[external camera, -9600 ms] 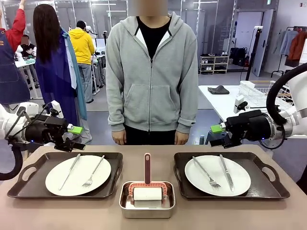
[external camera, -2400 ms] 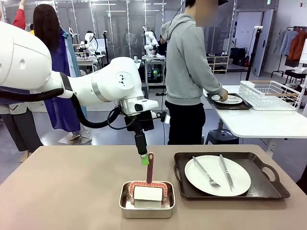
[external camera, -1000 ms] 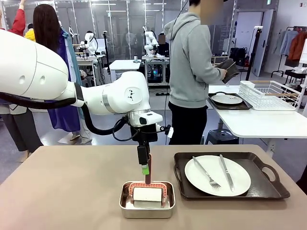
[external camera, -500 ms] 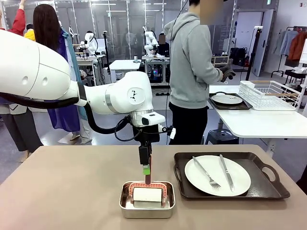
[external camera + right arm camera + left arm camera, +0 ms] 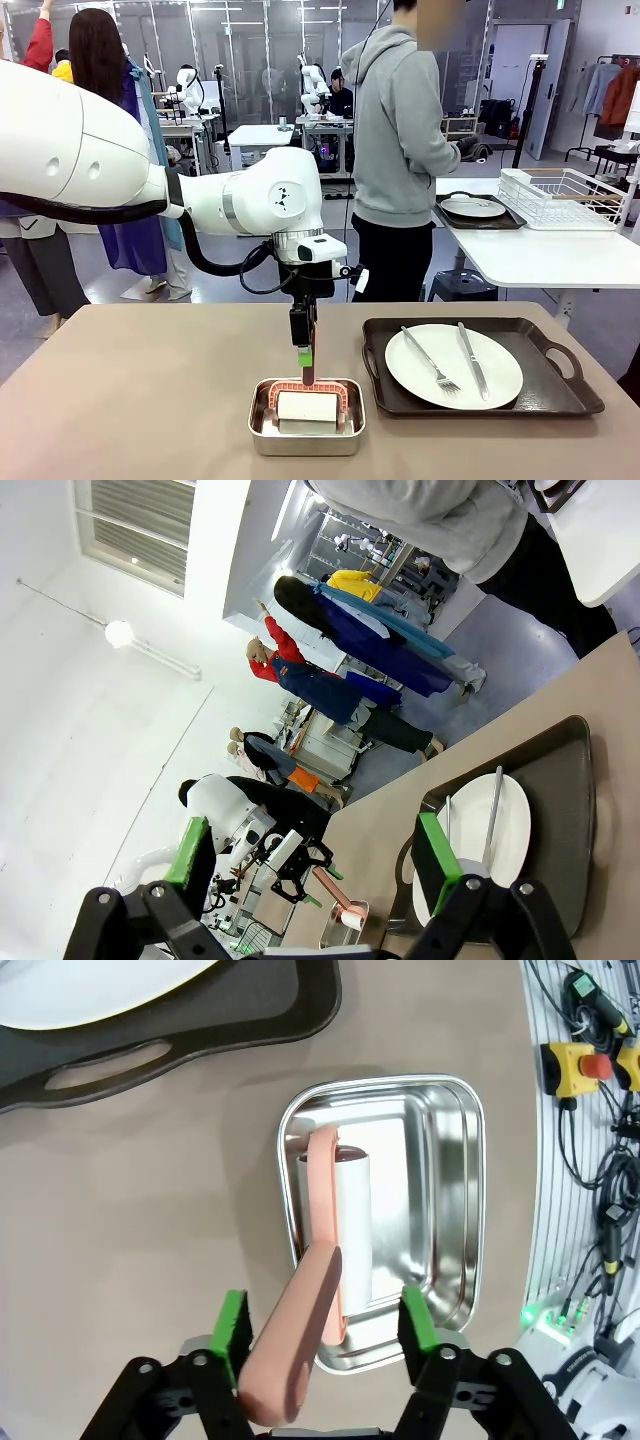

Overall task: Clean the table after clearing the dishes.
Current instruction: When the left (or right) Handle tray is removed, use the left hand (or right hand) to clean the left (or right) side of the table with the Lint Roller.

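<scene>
While left pincer (image 5: pixel 325 1322) gapes astride roller handle (image 5: pixel 295 1365), dishes (image 5: pixel 505 372) near, to its right.

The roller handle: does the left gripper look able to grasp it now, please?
Probably yes: the roller handle stands between the open fingers of the left gripper, with nothing blocking it.

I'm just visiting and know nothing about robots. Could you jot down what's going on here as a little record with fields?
Left gripper: open, jaws either side of the pink roller handle
Roller: resting in the steel pan
Right gripper: open, holding nothing
Dishes: one plate with fork and knife on a dark tray on the table
Person: turned away, at the white side table with another plate
</scene>
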You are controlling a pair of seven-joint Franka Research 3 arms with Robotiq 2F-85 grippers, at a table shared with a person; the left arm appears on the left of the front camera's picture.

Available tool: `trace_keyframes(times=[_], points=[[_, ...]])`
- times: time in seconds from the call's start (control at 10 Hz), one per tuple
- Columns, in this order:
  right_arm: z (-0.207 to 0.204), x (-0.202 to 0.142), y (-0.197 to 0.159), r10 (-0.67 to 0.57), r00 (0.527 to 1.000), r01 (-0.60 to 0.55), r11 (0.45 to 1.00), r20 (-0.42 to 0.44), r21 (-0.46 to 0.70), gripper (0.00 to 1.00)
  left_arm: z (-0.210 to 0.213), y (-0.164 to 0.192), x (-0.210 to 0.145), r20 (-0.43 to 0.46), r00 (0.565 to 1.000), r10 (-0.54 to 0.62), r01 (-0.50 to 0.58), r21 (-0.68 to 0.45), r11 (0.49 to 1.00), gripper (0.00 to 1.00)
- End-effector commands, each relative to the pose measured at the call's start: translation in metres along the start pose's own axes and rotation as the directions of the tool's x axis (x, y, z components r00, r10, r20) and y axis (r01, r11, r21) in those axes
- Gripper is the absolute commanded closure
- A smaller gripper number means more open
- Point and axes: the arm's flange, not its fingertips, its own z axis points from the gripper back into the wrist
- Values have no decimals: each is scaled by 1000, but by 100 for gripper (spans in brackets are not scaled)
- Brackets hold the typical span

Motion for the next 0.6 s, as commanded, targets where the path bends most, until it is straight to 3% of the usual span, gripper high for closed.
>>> trace_keyframes(times=[0.0, 0.1, 0.2, 0.5], points=[[1, -1, 3, 6, 1000, -6, 1000, 7, 2, 0, 3, -2, 0, -18, 1000, -17, 17, -1, 1000, 100], [1, -1, 3, 6, 1000, -6, 1000, 7, 2, 0, 3, -4, 1, -14, 1000, -19, 19, -5, 1000, 74], [1, -1, 3, 6, 1000, -6, 1000, 7, 2, 0, 4, -4, 0, -15, 1000, -15, 15, -5, 1000, 100], [1, -1, 3, 6, 1000, -6, 1000, 7, 2, 0, 6, -5, -5, -15, 1000, 3, -3, 5, 1000, 100]])
